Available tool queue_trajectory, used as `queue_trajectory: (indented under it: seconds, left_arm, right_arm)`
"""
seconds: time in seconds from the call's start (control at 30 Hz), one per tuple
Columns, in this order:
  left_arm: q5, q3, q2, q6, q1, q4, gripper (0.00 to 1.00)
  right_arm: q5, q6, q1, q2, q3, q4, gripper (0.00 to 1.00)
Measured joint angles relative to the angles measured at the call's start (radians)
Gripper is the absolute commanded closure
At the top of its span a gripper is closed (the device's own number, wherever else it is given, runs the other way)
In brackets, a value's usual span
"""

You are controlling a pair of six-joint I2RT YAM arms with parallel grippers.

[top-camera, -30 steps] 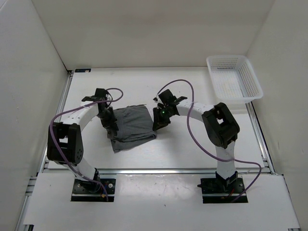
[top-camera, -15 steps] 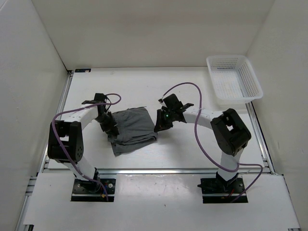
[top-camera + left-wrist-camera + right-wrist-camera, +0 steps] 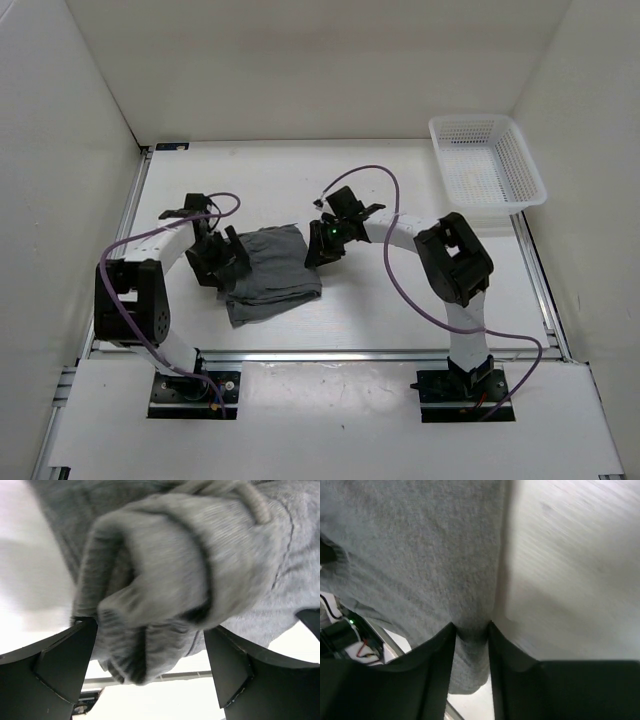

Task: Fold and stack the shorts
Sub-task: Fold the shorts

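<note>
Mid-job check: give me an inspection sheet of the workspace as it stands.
Surface: white table, no marks seen.
Job's things: the shorts, grey, partly folded, lying between the arms; drawstring shows at the waistband.
Clutter: white mesh basket at the far right corner, apart from the shorts.
Grippers: left gripper has its jaws wide around a bunched roll of waistband, clamping unclear; right gripper is pinched shut on the shorts' edge.
Cables: purple cables loop over both arms, off the fabric.
Surroundings: white walls; nothing else seen.

The shorts lie between left claw and right claw — basket well right, behind.
</note>
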Motion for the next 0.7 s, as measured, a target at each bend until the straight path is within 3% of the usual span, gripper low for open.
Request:
queue_trajectory:
  seconds: [0.07, 0.1, 0.13, 0.37, 0.57, 0.7]
  left_arm:
    - [-0.003, 0.010, -0.019, 0.003, 0.008, -0.022, 0.01]
    - [-0.005, 0.024, -0.027, 0.005, 0.012, -0.041, 0.01]
    - [-0.008, 0.045, -0.036, 0.008, 0.013, -0.056, 0.01]
    - [-0.018, 0.230, -0.064, 0.053, 0.019, -0.121, 0.01]
    - [-0.017, 0.351, -0.042, 0.113, -0.004, -0.164, 0.01]
    - [0.000, 0.409, 0.012, 0.134, -0.072, -0.164, 0.10]
  right_arm:
    - [-0.017, 0.006, 0.008, 0.020, 0.021, 0.000, 0.82]
    - [-0.024, 0.008, 0.012, 0.029, 0.034, 0.000, 0.97]
    - [-0.028, 0.006, 0.015, 0.034, 0.043, 0.001, 1.00]
    - [0.016, 0.048, 0.008, 0.009, 0.017, 0.029, 1.00]
    - [0.142, 0.081, -0.084, -0.208, -0.232, 0.037, 1.00]
    - [0.259, 0.128, -0.139, -0.387, -0.389, 0.022, 1.00]
